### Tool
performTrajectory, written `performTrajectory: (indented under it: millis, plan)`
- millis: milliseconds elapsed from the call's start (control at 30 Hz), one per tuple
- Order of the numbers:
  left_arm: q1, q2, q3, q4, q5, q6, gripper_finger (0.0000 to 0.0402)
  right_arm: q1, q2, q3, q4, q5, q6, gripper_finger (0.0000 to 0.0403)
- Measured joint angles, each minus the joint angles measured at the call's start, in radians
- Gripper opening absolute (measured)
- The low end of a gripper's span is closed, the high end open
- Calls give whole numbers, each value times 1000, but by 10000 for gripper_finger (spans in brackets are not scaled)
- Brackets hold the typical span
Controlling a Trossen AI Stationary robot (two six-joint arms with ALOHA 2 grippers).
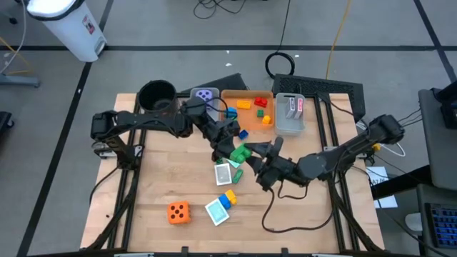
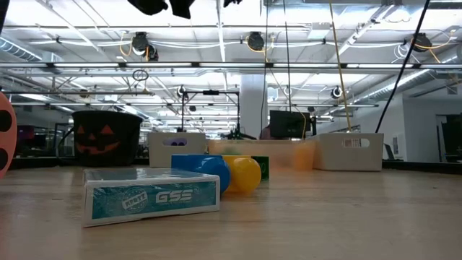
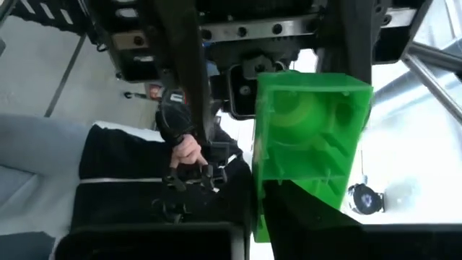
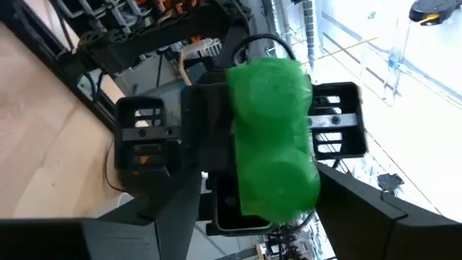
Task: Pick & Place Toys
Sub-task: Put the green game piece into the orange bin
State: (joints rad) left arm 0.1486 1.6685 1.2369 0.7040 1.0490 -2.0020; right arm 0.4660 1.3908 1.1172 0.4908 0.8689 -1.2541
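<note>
A green brick hangs in the air over the table's middle, between my two grippers. My left gripper reaches it from the left and is shut on it. My right gripper faces it from the right. In the right wrist view the brick's studded top stands between the spread right fingers, which are open and apart from it. On the table lie an orange die, teal cards and small bricks. A purple die sits at the far side. My left gripper holds the green brick by one side wall at the end nearest the gripper. One finger lies in the hollow underside and the other outside the wall. The fingers come roughly level from the table's left. The brick is lifted clear of the table.
At the far edge stand a round black pot, an orange bin with several bricks and a grey bin with cards. A teal card box and blue and yellow bricks lie near the front. A black cable loops under the right arm.
</note>
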Motion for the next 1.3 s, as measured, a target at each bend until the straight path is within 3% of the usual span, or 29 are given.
performTrajectory:
  millis: [167, 467, 700, 967, 1300]
  plan:
    - [4, 8, 0, -2, 7, 5, 7, -2, 23, 0, 25, 0, -16, 243]
    - [3, 7, 0, 2, 6, 11, 34, -31, 50, 0, 87, -2, -49, 235]
    - [1, 7, 0, 2, 5, 14, 7, -48, 49, 0, 100, 3, -51, 186]
    - [1, 7, 0, 5, 7, 21, 42, -48, 49, 0, 119, 3, -74, 121]
    - [6, 7, 0, -22, -13, 85, 34, -47, 49, -1, 119, 28, -76, 132]
